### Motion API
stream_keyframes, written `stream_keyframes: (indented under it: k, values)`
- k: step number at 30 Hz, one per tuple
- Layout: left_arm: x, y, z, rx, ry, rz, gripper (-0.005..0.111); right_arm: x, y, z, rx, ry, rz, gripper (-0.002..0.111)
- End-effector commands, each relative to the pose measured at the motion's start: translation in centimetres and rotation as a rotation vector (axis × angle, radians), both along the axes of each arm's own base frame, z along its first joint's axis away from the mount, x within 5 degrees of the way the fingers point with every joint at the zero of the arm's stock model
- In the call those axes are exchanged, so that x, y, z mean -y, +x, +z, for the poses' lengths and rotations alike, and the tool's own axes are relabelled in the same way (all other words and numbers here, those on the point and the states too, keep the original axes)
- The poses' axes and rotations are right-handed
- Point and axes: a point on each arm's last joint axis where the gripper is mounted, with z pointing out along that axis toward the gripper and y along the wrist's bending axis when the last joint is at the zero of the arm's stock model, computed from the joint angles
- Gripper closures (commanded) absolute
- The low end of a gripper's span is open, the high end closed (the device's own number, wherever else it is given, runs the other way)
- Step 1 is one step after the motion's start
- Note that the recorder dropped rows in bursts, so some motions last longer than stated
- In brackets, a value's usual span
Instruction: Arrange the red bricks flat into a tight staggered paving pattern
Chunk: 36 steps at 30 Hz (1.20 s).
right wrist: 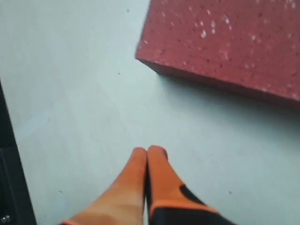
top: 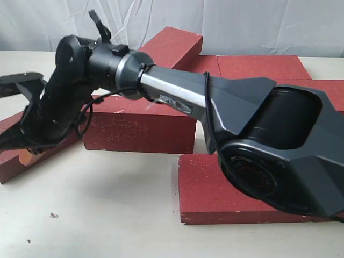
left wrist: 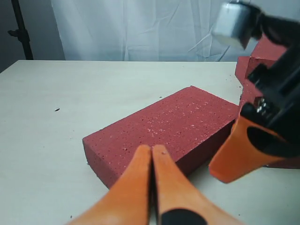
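Shows a pale surface with several red bricks lying flat, mostly gathered toward the middle and right of the exterior view. Looks only partly done: suggests a rough stagger of offset rows, yet leaves clear gaps between neighbours, notably around the front brick. Includes a raised brick at the back, resting on others and tilted, not flat. Places a loose brick well off to the left, flat but skewed, apart from the group. Leaves, by this reckoning, most of the tightening to do: bringing in the loose brick, laying the raised one down, closing the gaps.

Presents the left gripper fully closed and empty, tips overlapping the loose brick in the left wrist view; cannot tell whether touching it or not. Presents the right gripper closed and empty too, tips low over bare surface near a brick corner.

Shows the right arm stretched across the middle toward the left, hiding several joints and the full brick count. Crowds both grippers around the same brick, a likely risk of collision. Adds a white curtain behind and a black stand at the edge of the left wrist view.
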Motion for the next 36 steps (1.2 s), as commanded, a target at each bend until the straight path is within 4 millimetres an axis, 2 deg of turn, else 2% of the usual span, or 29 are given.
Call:
stream_keyframes:
  k: [1, 4, 5, 8, 9, 11, 15, 18, 20, 28, 33, 36]
  values:
    - [0.0, 0.0, -0.1, 0.006, 0.003, -0.001, 0.107, 0.7, 0.4, 4.7, 0.134, 0.021, 0.035, 0.109]
    - [0.0, 0.0, -0.1, 0.006, 0.003, -0.001, 0.107, 1.9, 1.4, 6.4, 0.215, -0.04, -0.014, 0.109]
    - [0.0, 0.0, -0.1, 0.006, 0.003, -0.001, 0.107, 3.0, 2.6, 7.0, 0.277, -0.105, -0.059, 0.109]
    - [0.0, 0.0, -0.1, 0.006, 0.003, -0.001, 0.107, 5.5, 5.3, 7.0, 0.381, -0.253, -0.181, 0.109]
    - [0.0, 0.0, -0.1, 0.006, 0.003, -0.001, 0.107, 7.1, 6.7, 6.7, 0.407, -0.34, -0.23, 0.109]
    - [0.0, 0.0, -0.1, 0.006, 0.003, -0.001, 0.107, 8.8, 8.5, 6.7, 0.442, -0.382, -0.282, 0.109]
    - [0.0, 0.0, -0.1, 0.006, 0.003, -0.001, 0.107, 10.2, 9.9, 6.4, 0.408, -0.378, -0.318, 0.109]
    - [0.0, 0.0, -0.1, 0.006, 0.003, -0.001, 0.107, 9.3, 9.4, 5.2, 0.326, -0.335, -0.29, 0.109]
    - [0.0, 0.0, -0.1, 0.009, 0.003, -0.001, 0.107, 7.8, 8.2, 4.5, 0.219, -0.242, -0.207, 0.109]
    - [0.0, 0.0, -0.1, 0.009, 0.003, -0.001, 0.107, 5.1, 4.6, 2.6, 0.138, -0.23, -0.071, 0.109]
    - [0.0, 0.0, -0.1, 0.009, 0.003, -0.001, 0.107, 3.4, 2.4, 2.5, 0.1, -0.169, 0.028, 0.109]
    - [0.0, 0.0, -0.1, 0.009, 0.003, -0.001, 0.107, 3.1, 1.8, 3.3, 0.114, -0.146, 0.057, 0.109]
